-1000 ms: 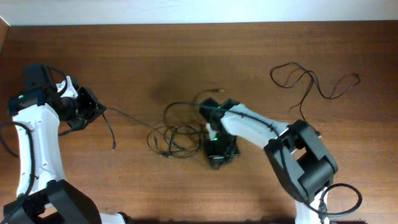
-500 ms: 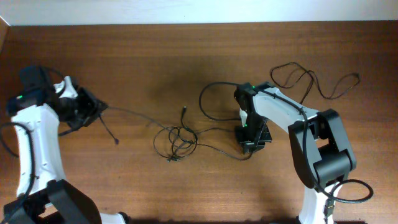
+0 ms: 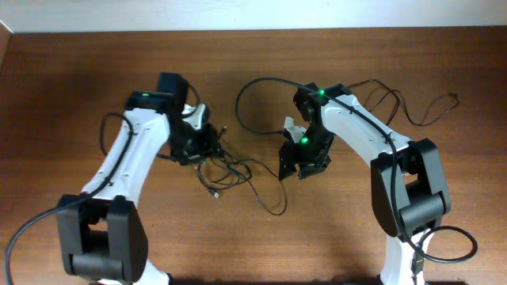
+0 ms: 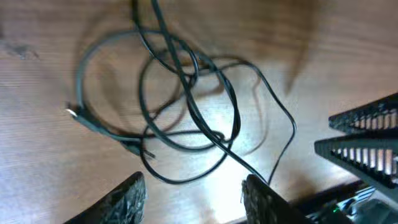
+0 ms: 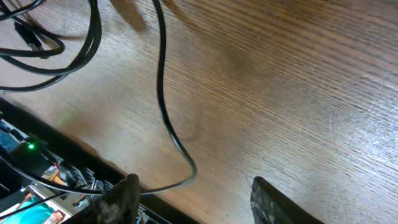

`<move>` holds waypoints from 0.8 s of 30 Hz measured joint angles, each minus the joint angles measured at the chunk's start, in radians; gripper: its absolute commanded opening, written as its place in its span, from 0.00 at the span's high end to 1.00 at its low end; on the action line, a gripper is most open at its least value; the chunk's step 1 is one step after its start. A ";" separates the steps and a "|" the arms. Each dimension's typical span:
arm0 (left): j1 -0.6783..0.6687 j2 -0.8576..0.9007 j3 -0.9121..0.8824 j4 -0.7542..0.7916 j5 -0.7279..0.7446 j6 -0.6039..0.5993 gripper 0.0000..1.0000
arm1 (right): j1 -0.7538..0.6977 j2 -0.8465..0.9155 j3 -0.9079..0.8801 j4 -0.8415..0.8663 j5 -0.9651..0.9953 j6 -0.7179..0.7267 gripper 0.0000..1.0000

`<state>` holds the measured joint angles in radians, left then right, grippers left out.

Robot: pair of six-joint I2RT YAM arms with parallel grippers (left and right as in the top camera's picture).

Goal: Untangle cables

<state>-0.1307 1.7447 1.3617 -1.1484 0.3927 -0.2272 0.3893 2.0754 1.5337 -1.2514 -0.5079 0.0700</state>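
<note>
Mid-worktop (image 3: 95,63), a knot of thin black cables (image 4: 188,73), loops crossing over one another, plug ends showing at its left edge in the left wrist view. Hovering just short of it, the left claw (image 4: 193,186), fingers standing well apart and empty. Directly ahead of that claw, the knot itself, its widest loops running roughly across the line of the fingers (likely to catch several strands at once if lowered straight). To the knot's right, near but apart from it, the right claw (image 5: 193,183), likewise parted and gripping nothing. Beneath it, a single strand (image 5: 163,93) running away along the wood and hooking round beside one finger; impossible to tell whether touching. Well off toward the far right, one more cord (image 3: 412,121), loose and clear of the rest. Judged nearer to the tangle: the left arm. Judged better placed for the trailing strand: the right. Probably next, a pinch on one outer loop and a pull outward, away from the other arm.
</note>
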 measured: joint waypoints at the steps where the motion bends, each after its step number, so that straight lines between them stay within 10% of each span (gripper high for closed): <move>1: -0.023 0.000 0.000 -0.005 -0.022 -0.013 0.50 | 0.000 0.000 0.000 0.000 -0.002 0.000 0.42; 17: -0.076 0.031 -0.075 0.138 -0.121 -0.212 0.57 | 0.000 0.000 0.000 0.000 -0.029 -0.003 0.38; 19: -0.076 0.048 -0.077 0.140 -0.121 -0.219 0.67 | 0.000 0.000 0.000 0.000 -0.029 -0.002 0.38; 21: -0.076 0.059 -0.082 0.144 -0.121 -0.228 1.00 | 0.000 0.000 0.000 0.000 -0.029 -0.003 0.38; 24: -0.076 0.081 -0.090 0.151 -0.114 -0.220 1.00 | 0.000 0.000 0.000 0.000 -0.037 -0.003 0.38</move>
<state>-0.2066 1.8259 1.2713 -0.9974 0.2787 -0.4473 0.3893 2.0754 1.5337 -1.2518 -0.5453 0.0669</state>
